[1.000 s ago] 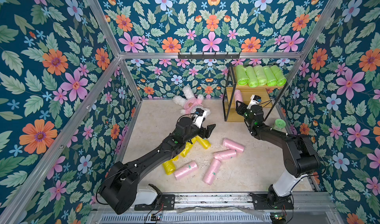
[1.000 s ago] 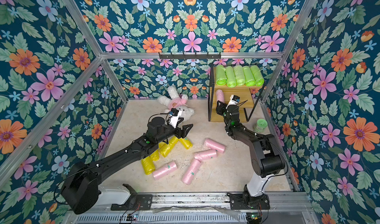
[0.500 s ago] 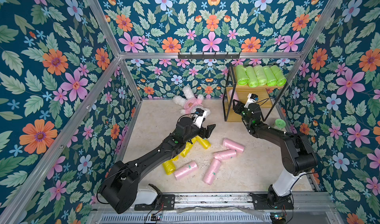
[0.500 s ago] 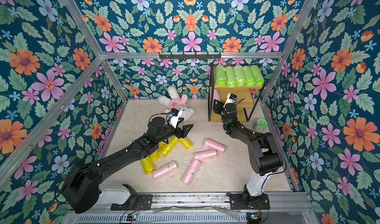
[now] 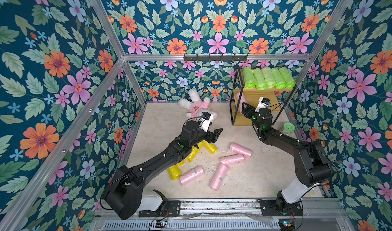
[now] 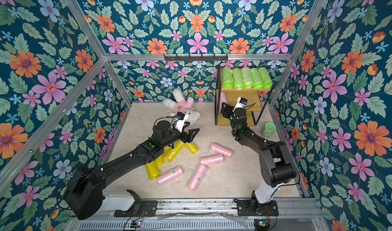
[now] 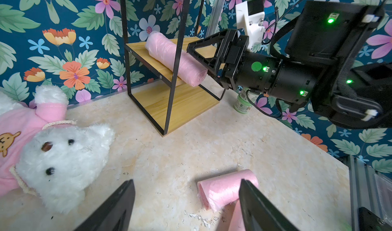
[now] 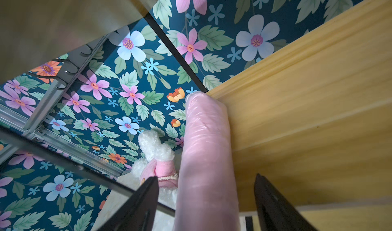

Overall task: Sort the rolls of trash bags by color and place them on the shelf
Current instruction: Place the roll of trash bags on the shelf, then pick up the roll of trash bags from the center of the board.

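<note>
The three-tier stepped shelf of light wooden boards in a thin black metal frame (image 5: 253, 93) stands at the far right of the beige marbled floor (image 5: 161, 117). Its top tier carries five lime green crinkly plastic rolls (image 5: 268, 79) packed side by side. On the middle tier lies one pale pink plastic roll (image 8: 205, 151), along that board's left edge, its near end sticking out a little past the front of the board. The right gripper (image 8: 205, 177) is at that end with its black jaws spread, one on each side of the roll. The right wrist view shows a narrow gap between each jaw and the plastic, so nothing is pinched. The left gripper (image 7: 186, 181) hangs over the middle of the floor, its jaws spread wide and empty. Four more pale pink rolls (image 5: 231, 159) lie scattered on the floor between the two arms. Several yellow plastic rolls (image 6: 192, 147) are bunched beneath the left arm, partly hidden, so their number cannot be told. A white plush bear in a pink shirt (image 5: 196, 108) lies by the back wall, a small pale green lidded jar (image 5: 287, 128) stands near the shelf by the right wall, and a black hook rail (image 5: 215, 57) runs along the back wall above
</note>
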